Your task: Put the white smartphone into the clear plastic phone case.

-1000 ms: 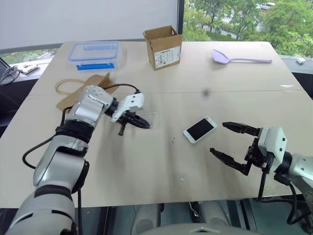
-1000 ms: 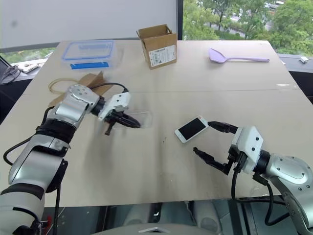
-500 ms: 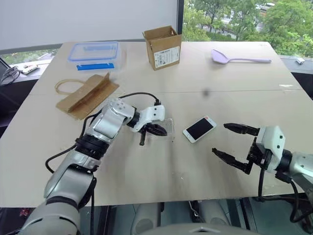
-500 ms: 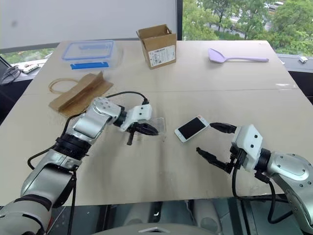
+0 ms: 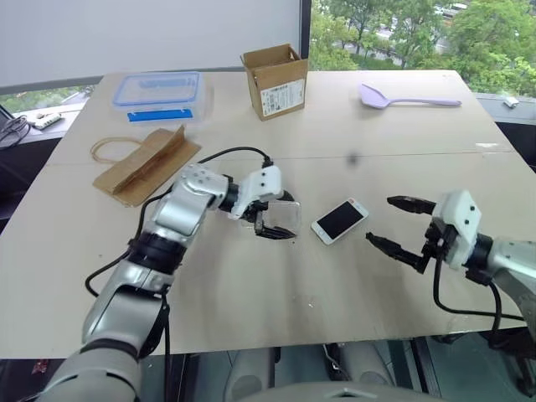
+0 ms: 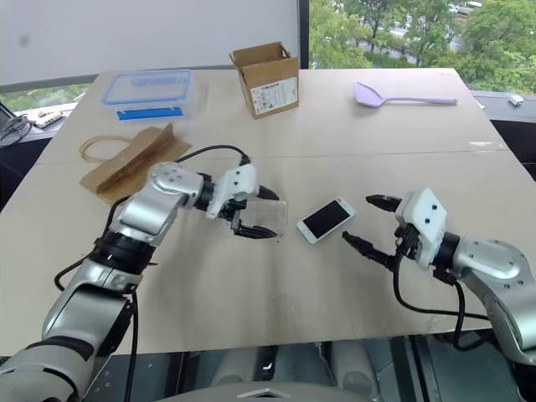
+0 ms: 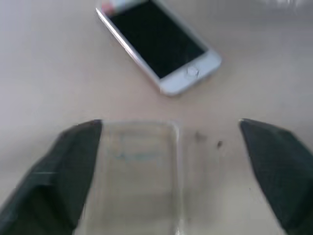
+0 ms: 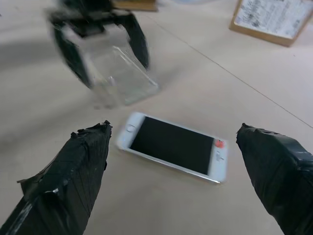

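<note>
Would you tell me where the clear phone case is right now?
The clear phone case lies mid-table between the open left gripper fingers, just left of the white smartphone.

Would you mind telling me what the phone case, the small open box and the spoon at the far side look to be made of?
The phone case looks like thin clear glossy plastic: the table shows through it. The box seems plain brown cardboard, matte, with open flaps and a printed label. The spoon is pale purple and smooth, probably plastic or silicone; the look leaves that open.
</note>
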`<move>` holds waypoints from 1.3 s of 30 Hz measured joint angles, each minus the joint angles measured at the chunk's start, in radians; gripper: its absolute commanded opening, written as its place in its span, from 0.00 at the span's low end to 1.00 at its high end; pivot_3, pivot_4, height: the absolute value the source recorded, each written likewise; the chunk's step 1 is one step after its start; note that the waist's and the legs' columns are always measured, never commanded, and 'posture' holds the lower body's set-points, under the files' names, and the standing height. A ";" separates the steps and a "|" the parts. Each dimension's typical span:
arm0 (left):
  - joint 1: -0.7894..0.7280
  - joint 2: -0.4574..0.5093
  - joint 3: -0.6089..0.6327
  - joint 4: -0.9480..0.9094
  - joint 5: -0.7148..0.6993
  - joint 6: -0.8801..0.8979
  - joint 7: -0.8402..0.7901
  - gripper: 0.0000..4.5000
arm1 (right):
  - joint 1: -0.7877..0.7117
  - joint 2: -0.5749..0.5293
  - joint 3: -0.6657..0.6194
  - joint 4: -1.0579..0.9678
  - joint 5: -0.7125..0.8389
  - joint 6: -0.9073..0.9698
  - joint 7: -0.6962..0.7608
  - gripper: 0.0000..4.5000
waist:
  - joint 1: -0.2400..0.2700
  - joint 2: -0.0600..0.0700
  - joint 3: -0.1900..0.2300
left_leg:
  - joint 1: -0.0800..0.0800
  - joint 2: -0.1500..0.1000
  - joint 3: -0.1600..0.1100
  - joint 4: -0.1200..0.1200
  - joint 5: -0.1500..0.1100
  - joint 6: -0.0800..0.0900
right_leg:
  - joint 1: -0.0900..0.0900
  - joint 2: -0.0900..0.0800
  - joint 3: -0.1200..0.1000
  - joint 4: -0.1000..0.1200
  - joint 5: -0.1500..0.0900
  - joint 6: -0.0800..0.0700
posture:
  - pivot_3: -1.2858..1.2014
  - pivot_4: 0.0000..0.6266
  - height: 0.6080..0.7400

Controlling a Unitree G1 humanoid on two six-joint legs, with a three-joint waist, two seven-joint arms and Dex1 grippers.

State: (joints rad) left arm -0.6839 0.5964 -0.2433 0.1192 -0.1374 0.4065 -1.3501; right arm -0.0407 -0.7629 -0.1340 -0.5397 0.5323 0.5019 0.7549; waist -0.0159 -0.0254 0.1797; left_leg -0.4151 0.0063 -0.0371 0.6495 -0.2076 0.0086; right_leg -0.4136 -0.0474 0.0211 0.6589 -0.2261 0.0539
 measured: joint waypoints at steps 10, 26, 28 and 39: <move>0.210 0.040 0.160 -0.230 -0.132 0.149 0.164 0.99 | -0.089 -0.058 0.180 0.132 -0.187 0.048 -0.021 1.00 | 0.008 0.000 0.000 | 0.000 -0.001 0.000 0.001 0.000 0.000 | 0.000 -0.001 0.000 -0.001 0.000 0.000 | 0.52 0.24 1.00; 0.447 0.021 0.303 -0.307 -0.338 -0.018 0.146 0.99 | -0.265 0.055 0.290 0.348 -0.396 0.045 -0.072 1.00 | 0.003 0.001 0.000 | 0.000 0.000 0.001 -0.001 0.000 0.000 | 0.000 -0.002 0.000 -0.002 0.002 -0.004 | 0.52 0.24 1.00; 0.467 0.030 0.313 -0.308 -0.354 -0.023 0.140 0.99 | -0.274 0.071 0.291 0.363 -0.407 0.045 -0.077 1.00 | 0.002 0.001 0.000 | 0.001 0.000 0.001 -0.001 0.000 0.000 | 0.000 -0.001 0.000 -0.001 0.002 -0.004 | 0.52 0.24 1.00; 0.532 0.100 0.331 -0.346 -0.397 -0.021 0.135 0.99 | -0.413 0.163 0.321 0.561 -0.483 -0.027 -0.089 1.00 | -0.001 0.001 0.000 | 0.001 0.000 0.002 -0.001 0.000 0.000 | 0.000 -0.001 0.000 -0.001 0.001 -0.003 | 0.52 0.24 1.00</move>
State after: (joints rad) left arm -0.1521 0.6966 0.0876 -0.2267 -0.5339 0.3859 -1.2150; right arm -0.4534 -0.5998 0.1873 0.0209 0.0492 0.4748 0.6656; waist -0.0168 -0.0246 0.1800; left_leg -0.4138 0.0061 -0.0353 0.6485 -0.2076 0.0085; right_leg -0.4138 -0.0483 0.0214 0.6581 -0.2248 0.0505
